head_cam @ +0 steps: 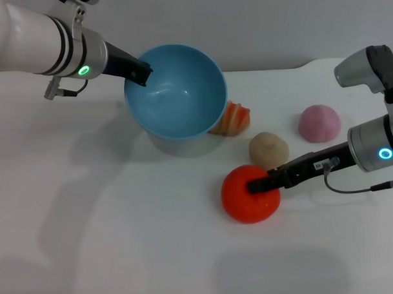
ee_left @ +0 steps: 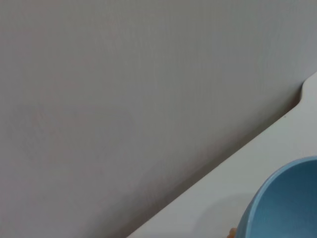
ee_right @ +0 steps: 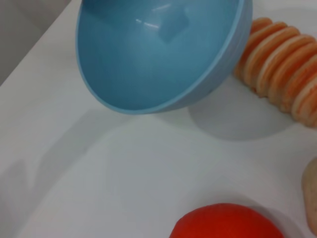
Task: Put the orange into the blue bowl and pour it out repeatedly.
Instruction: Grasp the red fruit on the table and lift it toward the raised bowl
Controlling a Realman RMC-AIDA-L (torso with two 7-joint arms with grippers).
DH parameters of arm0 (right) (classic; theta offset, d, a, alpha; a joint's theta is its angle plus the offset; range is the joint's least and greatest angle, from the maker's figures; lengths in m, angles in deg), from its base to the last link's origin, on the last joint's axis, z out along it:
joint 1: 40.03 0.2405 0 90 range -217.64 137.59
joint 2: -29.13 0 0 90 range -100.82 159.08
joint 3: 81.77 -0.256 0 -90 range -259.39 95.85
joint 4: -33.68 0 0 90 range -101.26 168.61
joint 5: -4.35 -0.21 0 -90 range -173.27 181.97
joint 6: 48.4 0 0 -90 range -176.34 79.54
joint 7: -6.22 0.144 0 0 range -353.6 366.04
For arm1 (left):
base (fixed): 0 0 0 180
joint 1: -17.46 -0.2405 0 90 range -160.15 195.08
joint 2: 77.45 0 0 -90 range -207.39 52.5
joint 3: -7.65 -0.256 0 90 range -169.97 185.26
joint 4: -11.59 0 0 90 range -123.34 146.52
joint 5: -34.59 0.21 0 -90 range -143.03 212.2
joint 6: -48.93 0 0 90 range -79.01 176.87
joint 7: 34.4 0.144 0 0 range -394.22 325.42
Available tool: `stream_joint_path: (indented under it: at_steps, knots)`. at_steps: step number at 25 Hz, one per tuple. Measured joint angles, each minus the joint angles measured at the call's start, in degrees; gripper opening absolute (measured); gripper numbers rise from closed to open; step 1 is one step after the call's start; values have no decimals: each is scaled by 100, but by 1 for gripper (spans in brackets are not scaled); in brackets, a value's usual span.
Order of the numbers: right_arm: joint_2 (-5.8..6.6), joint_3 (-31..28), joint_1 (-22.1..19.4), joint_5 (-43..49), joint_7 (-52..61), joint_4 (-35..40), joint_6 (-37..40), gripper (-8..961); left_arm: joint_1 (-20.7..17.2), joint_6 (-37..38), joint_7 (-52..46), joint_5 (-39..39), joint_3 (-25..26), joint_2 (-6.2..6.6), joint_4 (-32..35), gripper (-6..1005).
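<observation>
The blue bowl point(head_cam: 175, 96) is held off the table at the back, tilted with its empty inside facing forward. My left gripper point(head_cam: 141, 73) is shut on its far-left rim. The bowl also shows in the left wrist view point(ee_left: 287, 203) and in the right wrist view point(ee_right: 158, 54). The orange point(head_cam: 244, 203) rests on the white table in front of and to the right of the bowl. My right gripper point(head_cam: 257, 183) reaches in from the right and is partly open at the orange's top. The top of the orange shows in the right wrist view point(ee_right: 225, 223).
An orange-and-white striped loaf point(head_cam: 233, 118) lies right behind the bowl's right side. A beige ball point(head_cam: 269, 149) sits just behind the orange. A pink dome point(head_cam: 319, 123) lies farther right. The white table point(head_cam: 90, 241) extends to the front left.
</observation>
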Motion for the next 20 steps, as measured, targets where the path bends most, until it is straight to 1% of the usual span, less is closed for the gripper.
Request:
stream_joint_path:
  at_steps: [2, 8, 16, 18, 20]
  knots:
    - [-4, 3, -13, -39, -135, 8, -17, 637, -11, -22, 4, 0, -1, -1, 0, -1]
    - [-8, 7, -35, -126, -338, 16, -40, 417, -19, -95, 2, 0, -81, -1, -6, -1]
    - [2, 8, -120, -360, -623, 31, 62, 204, -27, -169, 0, 0, -102, -1, -69, 0]
    - [10, -5, -160, -461, -675, 89, 165, 179, -26, -186, -6, -1, -136, -1, -82, -1]
    - [19, -2, -266, -686, -782, 307, 385, 154, -27, -192, -4, 0, -148, -2, -90, -1]
